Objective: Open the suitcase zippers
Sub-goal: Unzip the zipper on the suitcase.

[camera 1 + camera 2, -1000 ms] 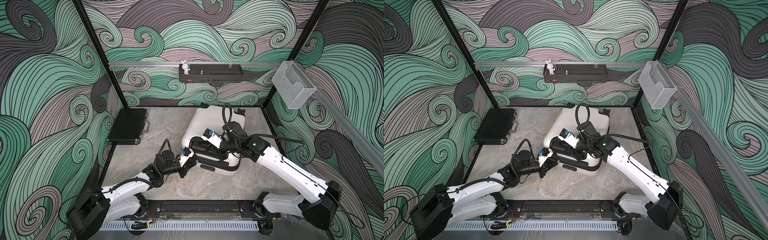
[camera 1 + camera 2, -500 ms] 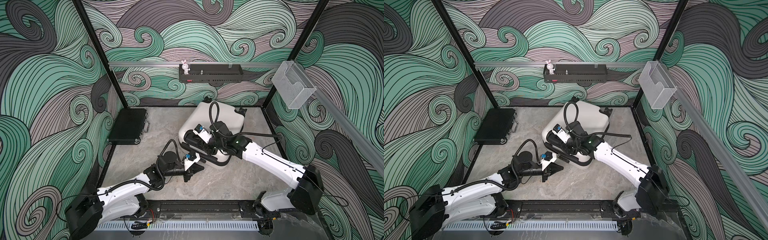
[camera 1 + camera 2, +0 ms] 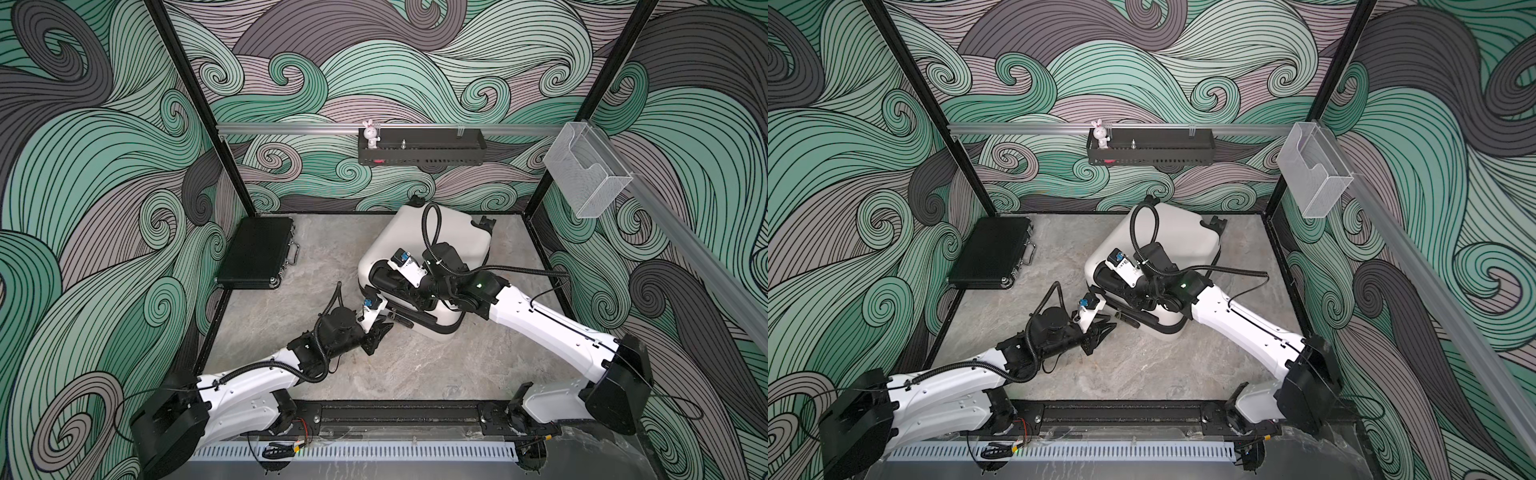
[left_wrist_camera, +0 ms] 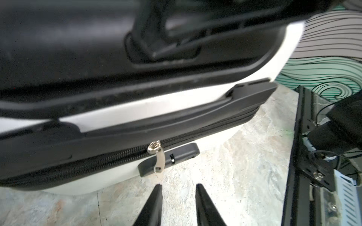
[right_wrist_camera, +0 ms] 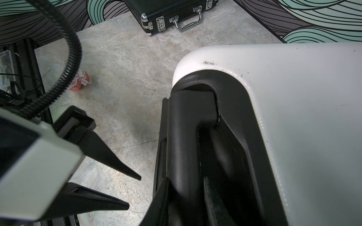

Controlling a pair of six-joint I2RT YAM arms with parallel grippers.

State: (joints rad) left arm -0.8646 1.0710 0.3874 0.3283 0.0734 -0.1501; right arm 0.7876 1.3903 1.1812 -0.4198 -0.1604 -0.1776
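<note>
White suitcase (image 3: 453, 232) lies on the stone-look tabletop (image 3: 415, 365), right of centre, toward the back. Left gripper (image 4: 178, 185) is slightly open and empty, tips just short of the silver pull (image 4: 159, 158) hanging from the zippers (image 4: 98, 158). Right gripper (image 3: 400, 286) is clamped around the suitcase's black handle (image 5: 186, 121).

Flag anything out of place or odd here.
A small pink-and-white object lies loose on the table, partly behind a cable. The white suitcase sits skewed to the table edges, with dark scuffs on one corner.
</note>
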